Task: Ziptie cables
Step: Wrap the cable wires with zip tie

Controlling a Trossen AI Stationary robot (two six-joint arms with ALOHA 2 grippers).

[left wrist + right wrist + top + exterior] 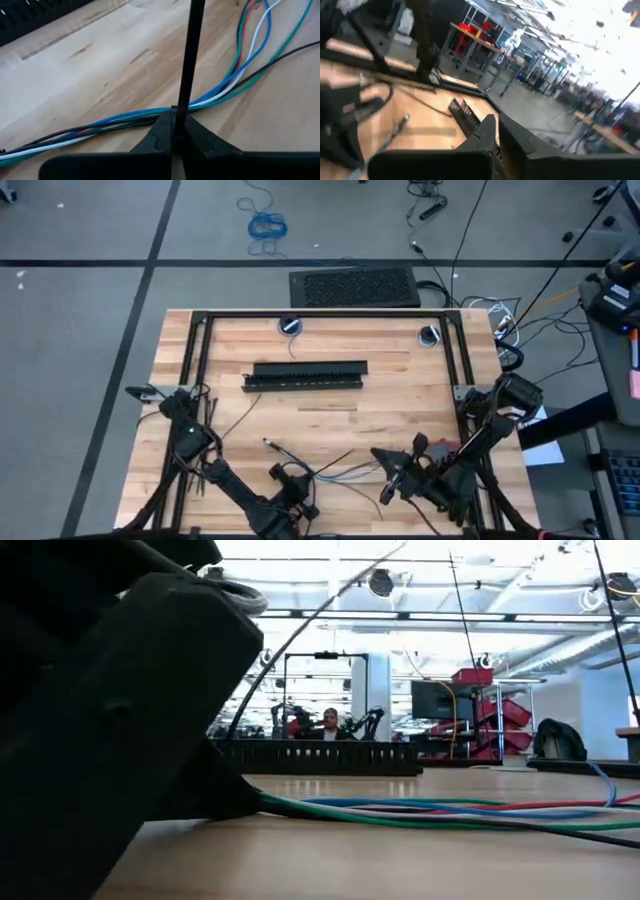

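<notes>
At the table's near edge, the left gripper [175, 142] sits low on the wooden table [330, 405], its 2 fingers [162, 135] clamped on a thin dark ziptie [187, 60] that stands up from between them. The ziptie rises just in front of the cables [225, 85], a bundle of blue, green, white and dark wires lying flat on the wood and running past the fingertips. Seen from above, the same gripper [285, 480] rests at the cables' [335, 470] bunched end, with the wires trailing toward the right arm. The right gripper [400, 470] hovers near the other end of the bundle, tilted up toward the room; whether its fingers are released or clenched cannot be told. From table height, the wires [450, 810] stretch across the wood out of a large dark arm part that fills the near left. Farther back, a long black bar [305, 373] lies across the middle of the table. Beyond the far edge, a black mat [355, 286] and a coiled blue cord [267, 225] lie on the floor.
</notes>
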